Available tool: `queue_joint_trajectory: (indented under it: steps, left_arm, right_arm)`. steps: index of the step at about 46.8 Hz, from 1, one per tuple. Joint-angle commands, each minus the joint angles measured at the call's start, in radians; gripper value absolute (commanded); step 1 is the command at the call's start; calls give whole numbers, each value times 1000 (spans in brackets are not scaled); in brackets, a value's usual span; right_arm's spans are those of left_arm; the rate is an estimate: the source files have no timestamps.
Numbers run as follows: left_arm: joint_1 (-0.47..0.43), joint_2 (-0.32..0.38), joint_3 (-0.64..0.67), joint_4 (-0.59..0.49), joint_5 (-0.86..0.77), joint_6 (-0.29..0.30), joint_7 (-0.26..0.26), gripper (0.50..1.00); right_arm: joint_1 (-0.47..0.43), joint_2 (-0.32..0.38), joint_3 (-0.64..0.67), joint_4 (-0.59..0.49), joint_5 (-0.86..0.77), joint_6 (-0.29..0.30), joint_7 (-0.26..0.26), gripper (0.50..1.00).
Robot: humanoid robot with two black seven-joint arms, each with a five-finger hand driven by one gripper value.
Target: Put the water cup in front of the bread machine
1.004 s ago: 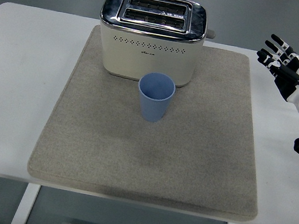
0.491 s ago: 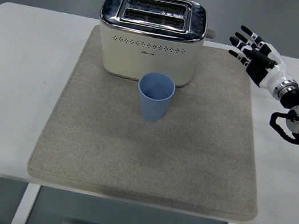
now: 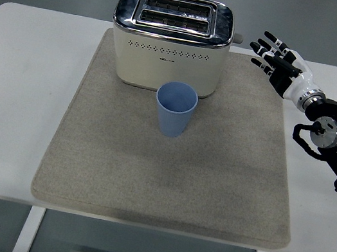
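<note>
Overhead, the right robot hand (image 3: 277, 59) had advanced leftward over the bench (image 3: 17, 93) to the mat's (image 3: 166, 178) far right corner, fingers spread, grasping nothing. Blue water cup (image 3: 175, 109) stood upright directly before the toaster (image 3: 169, 41), apparently already placed.

The cup (image 3: 175, 109) hides part of the toaster's (image 3: 168, 42) front, without touching it.

Tiny illegible mark on toaster (image 3: 168, 44) front
</note>
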Motion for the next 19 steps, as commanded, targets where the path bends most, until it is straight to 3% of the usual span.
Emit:
queue_joint_trajectory:
  steps: [1,19]
  left_arm:
    - [0,0,0,0,0,0,0,1000]
    - [0,0,0,0,0,0,0,1000]
  right_arm:
    - [-1,0,4,0,4,4,0,930]
    - [-1,0,4,5,1,23,3,930]
